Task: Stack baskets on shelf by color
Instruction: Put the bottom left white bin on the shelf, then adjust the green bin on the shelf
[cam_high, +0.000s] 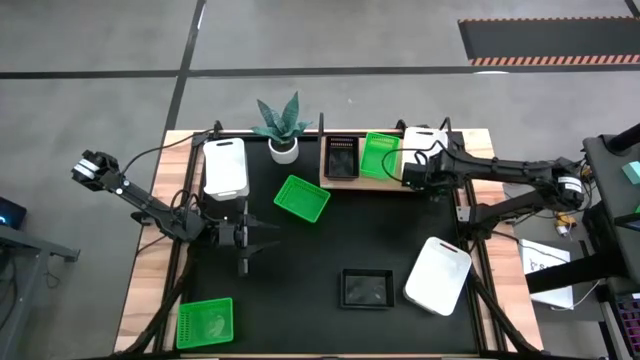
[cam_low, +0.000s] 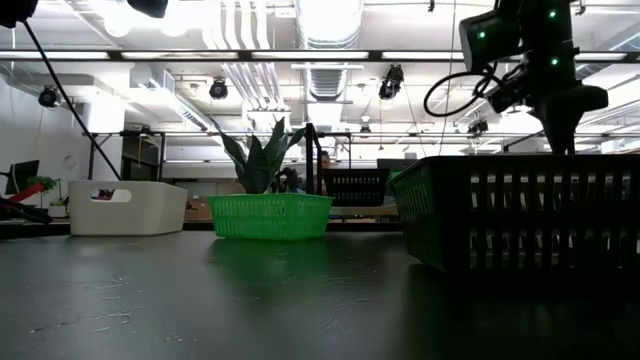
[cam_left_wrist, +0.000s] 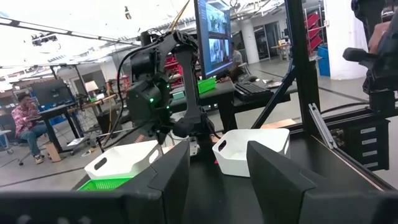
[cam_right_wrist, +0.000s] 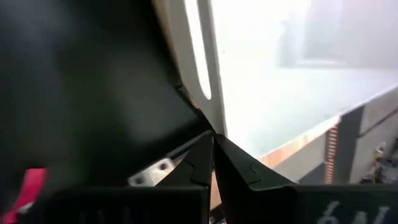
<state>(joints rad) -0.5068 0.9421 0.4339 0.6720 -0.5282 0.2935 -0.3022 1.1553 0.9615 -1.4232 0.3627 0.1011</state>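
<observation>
On the near part of the tabletop (cam_high: 330, 250) lie a green basket (cam_high: 205, 323), a black basket (cam_high: 366, 288) and a white basket (cam_high: 437, 275). Mid-table, the left claw (cam_high: 262, 236) hangs open near another green basket (cam_high: 302, 198). Farthest, the right claw (cam_high: 408, 172), shut tight, meets the white basket (cam_high: 424, 141) on the shelf (cam_high: 345, 181), beside green and black ones.

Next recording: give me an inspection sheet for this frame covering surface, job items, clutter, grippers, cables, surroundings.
Surface: black tabletop with light wooden edges.
Job's things: light-brown wooden shelf at the far edge holds a black plastic basket, a green mesh basket and a white basket. Loose on the tabletop: green mesh baskets and, a black basket, white rounded baskets and.
Clutter: potted plant in a white pot.
Grippers: left gripper open, empty, above the tabletop; right gripper shut, at the shelf's white basket.
Cables: black leads run along both arms.
Surroundings: person seated at a desk; monitor.
</observation>
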